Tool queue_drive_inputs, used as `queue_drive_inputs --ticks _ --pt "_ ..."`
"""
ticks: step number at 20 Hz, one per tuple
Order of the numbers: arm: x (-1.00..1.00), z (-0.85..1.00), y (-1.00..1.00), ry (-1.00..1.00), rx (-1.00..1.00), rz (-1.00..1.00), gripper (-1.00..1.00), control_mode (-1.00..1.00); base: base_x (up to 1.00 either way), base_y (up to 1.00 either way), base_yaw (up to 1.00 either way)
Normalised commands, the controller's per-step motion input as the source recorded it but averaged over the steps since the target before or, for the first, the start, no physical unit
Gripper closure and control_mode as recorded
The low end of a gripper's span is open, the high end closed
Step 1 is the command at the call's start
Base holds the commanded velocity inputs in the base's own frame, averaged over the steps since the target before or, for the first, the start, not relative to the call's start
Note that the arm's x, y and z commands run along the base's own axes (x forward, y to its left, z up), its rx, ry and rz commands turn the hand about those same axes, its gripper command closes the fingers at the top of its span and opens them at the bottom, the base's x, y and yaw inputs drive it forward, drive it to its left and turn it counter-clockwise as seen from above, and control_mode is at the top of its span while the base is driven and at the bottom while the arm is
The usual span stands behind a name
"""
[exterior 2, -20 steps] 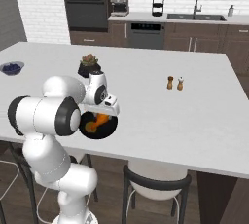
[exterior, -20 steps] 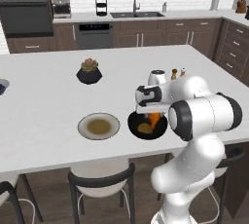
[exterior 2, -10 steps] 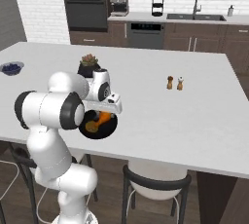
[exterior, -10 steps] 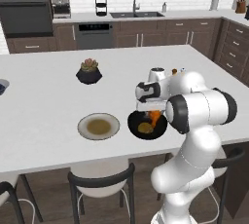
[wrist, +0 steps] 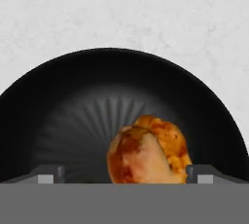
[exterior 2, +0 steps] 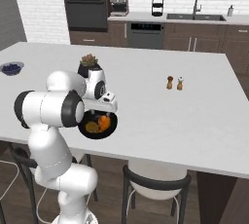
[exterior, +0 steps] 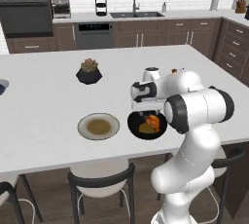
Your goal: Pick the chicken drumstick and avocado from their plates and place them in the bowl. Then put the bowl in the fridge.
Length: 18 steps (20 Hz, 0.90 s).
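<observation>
The black bowl (exterior: pixel 133 124) (exterior 2: pixel 111 126) (wrist: pixel 63 106) sits near the island's front edge. The orange-brown chicken drumstick (exterior: pixel 153 120) (exterior 2: pixel 104 122) (wrist: pixel 148 150) lies inside it, and the yellowish avocado (exterior: pixel 144 129) (exterior 2: pixel 92 127) lies beside the drumstick. My gripper (exterior: pixel 146 110) (exterior 2: pixel 100 113) (wrist: pixel 124 175) hangs just above the bowl and points down into it. It is open, and its fingertips (wrist: pixel 48 175) stand wide on either side of the drumstick without pinching it. A pale plate with an olive-brown centre (exterior: pixel 98 126) lies bare to the left of the bowl. The fridge is out of view.
A black pot with a succulent (exterior: pixel 89 72) (exterior 2: pixel 88 63) stands farther back on the island. Salt and pepper shakers (exterior 2: pixel 174 83) stand to the right, and a small bowl of blue berries (exterior 2: pixel 11 67) sits far left. Stools (exterior: pixel 99 181) (exterior 2: pixel 153 181) line the front edge.
The arm's elbow has swung a little while the hand stays over the bowl. The drumstick has moved, and the avocado lies where it was.
</observation>
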Motion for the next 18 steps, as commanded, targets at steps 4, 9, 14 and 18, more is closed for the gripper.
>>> queue_drive_inputs --ticks 4,9,14,18 --pt "0.00 -0.01 -0.06 0.00 0.01 0.00 -1.00 -1.00 0.00 0.00 0.00" --pt "-0.42 0.21 -0.45 -0.01 0.14 0.00 -1.00 -1.00 0.00 0.00 0.00" --pt "-0.71 0.20 -0.55 -0.04 0.33 -0.09 -1.00 -1.00 0.00 0.00 0.00" --pt "-0.68 0.03 -0.23 -0.01 0.26 -0.09 -1.00 -1.00 0.00 0.00 0.00"
